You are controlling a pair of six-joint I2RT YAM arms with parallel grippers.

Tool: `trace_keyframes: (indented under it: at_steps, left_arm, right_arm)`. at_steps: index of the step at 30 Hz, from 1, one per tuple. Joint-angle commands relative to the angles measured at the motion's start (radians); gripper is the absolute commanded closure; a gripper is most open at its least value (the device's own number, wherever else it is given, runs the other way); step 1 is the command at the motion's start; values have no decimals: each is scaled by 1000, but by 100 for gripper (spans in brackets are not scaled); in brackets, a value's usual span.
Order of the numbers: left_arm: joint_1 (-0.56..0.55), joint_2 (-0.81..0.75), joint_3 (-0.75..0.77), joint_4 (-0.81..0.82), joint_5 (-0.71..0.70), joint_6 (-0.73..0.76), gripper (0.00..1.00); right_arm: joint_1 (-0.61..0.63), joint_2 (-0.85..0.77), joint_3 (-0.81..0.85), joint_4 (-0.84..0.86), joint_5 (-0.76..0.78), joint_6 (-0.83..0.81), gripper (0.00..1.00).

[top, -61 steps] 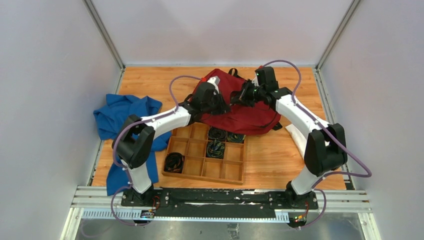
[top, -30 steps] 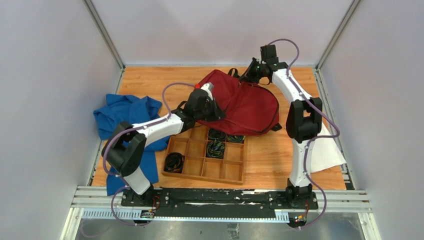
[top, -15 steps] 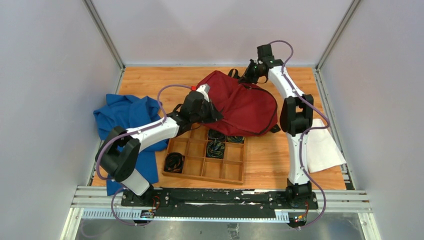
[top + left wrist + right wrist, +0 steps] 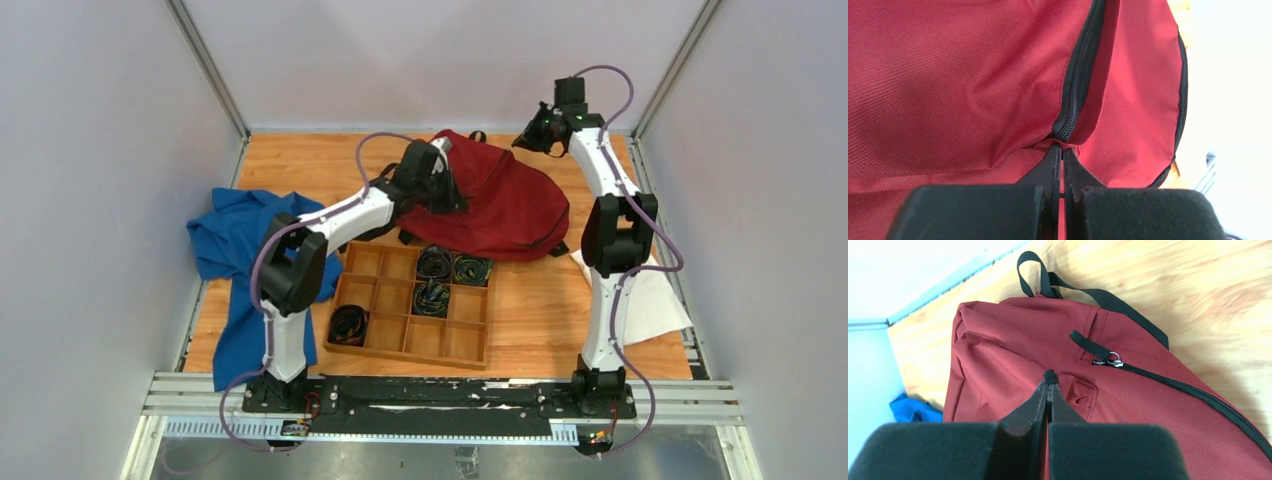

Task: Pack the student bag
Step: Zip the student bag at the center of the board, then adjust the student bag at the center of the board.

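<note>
**Pinched at both ends**

Seen at the far middle of the table (image 4: 300, 160): the dark red student bag (image 4: 505, 205), slumped, top loop toward the back wall. Nipped by the left gripper (image 4: 1062, 150), clenched on red fabric at the zipper's end. Clamped by the right gripper (image 4: 1049, 381) on a small black tab. Just in front, wooden compartment tray (image 4: 405, 352); off to the left, blue garment (image 4: 235, 235).

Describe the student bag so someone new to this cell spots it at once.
On the far half of the wooden table, just beyond the compartmented wooden tray, lies the student bag. It is a dark red fabric backpack with black zippers and straps, the largest item there, unlike the blue cloth at the left and the white cloth at the right.
</note>
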Motion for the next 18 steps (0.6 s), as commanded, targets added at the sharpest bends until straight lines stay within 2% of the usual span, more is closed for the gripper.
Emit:
trace_keyframes:
  at_steps: [1, 2, 4, 5, 6, 8, 11, 13, 15, 18]
  left_arm:
    - [21, 125, 213, -77, 50, 52, 100]
    - [21, 157, 259, -99, 64, 53, 91]
    - [20, 194, 331, -131, 75, 46, 61]
    - [20, 196, 348, -142, 69, 42, 50]
    - [20, 189, 356, -153, 59, 44, 41]
    - [21, 153, 357, -183, 15, 66, 28]
    - [22, 58, 352, -250, -66, 127, 24]
    - [22, -22, 336, -297, -140, 163, 23]
    - [22, -140, 296, -334, -225, 187, 21]
    - [20, -321, 167, -337, -345, 233, 19]
  right_arm:
    - [-72, -16, 16, 50, 18, -23, 100]
    - [-75, -9, 26, 49, 8, -23, 100]
    - [-80, -3, 40, 48, -11, -26, 100]
    - [-84, -4, 47, 41, -22, -29, 92]
    - [-85, -10, 53, 31, -30, -36, 78]
    - [-84, -49, 39, 14, -22, -60, 53]
    - [-84, -167, -45, 0, 35, -99, 32]
    - [-84, -277, -135, -6, 87, -130, 25]
    - [-77, -402, -253, -6, 138, -148, 20]
    - [-47, -599, -462, -8, 222, -187, 18]
